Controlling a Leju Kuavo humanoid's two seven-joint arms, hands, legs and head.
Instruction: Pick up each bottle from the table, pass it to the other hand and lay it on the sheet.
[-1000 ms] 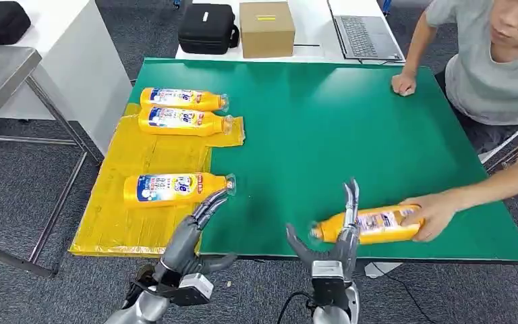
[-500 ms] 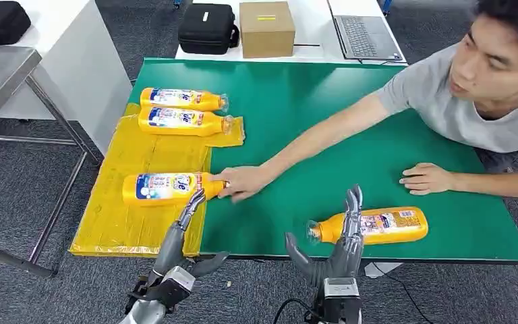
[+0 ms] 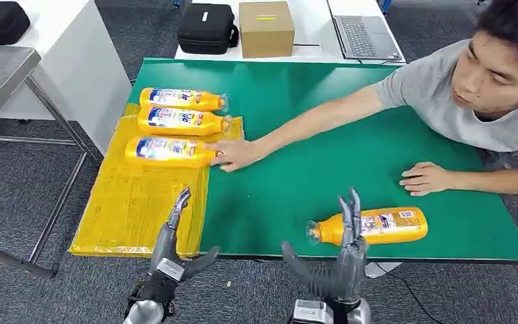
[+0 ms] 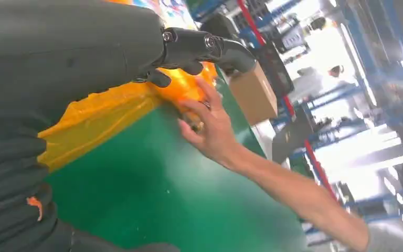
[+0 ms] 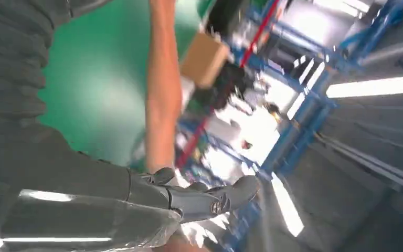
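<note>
From my head view both my left robot hand (image 3: 172, 246) and right robot hand (image 3: 340, 253) hover released at the green counter (image 3: 324, 135) edge, one yellow plastic bottle (image 3: 371, 226) lying before the right, three on the yellow plastic sheet (image 3: 135, 202); my left wrist view shows a person's hand (image 4: 210, 128) at the sheet.

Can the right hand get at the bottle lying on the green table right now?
Probably yes: the right hand is open just in front of the bottle, nothing lies between them, and the person's hand rests farther back.
</note>
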